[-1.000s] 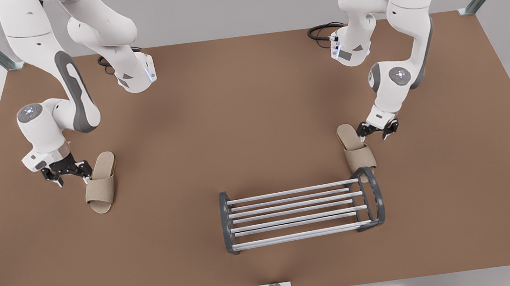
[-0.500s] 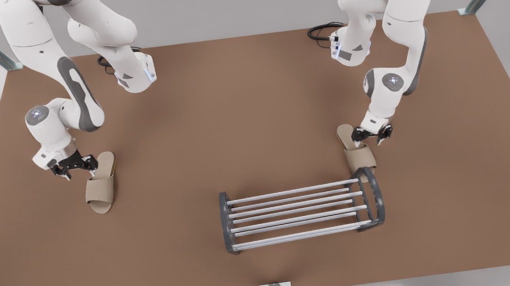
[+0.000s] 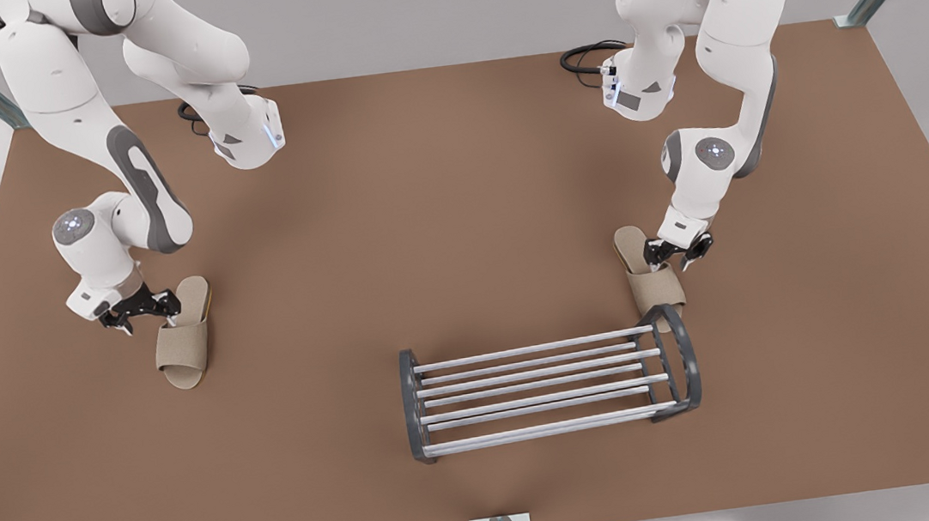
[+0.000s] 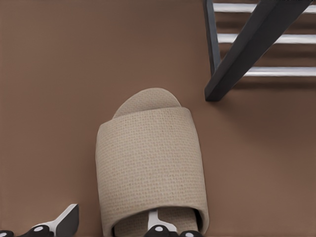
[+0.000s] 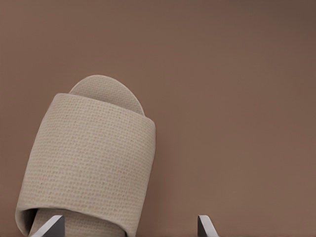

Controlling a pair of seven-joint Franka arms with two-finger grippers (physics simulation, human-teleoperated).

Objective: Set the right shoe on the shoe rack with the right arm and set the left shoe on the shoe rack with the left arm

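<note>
Both claws lower: left claw straddling left shoe, right claw beside right shoe.

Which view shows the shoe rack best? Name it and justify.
The front view: the whole shoe rack, silver bars between both end frames. The left wrist view catches one end frame and some bar ends. The right wrist view faces a slipper.

— Inspector: Left gripper?

— Me: My left gripper sits low, just beyond the shoe rack, at the rack's end on the front view's right. Its fingers are spread and point down, with the forearm sloping steeply to the wrist.

— Inspector: Right gripper?

— Me: My right gripper is well apart from the rack, off its other end. It is also low, with its fingers parted and the elbow bent above it.
</note>
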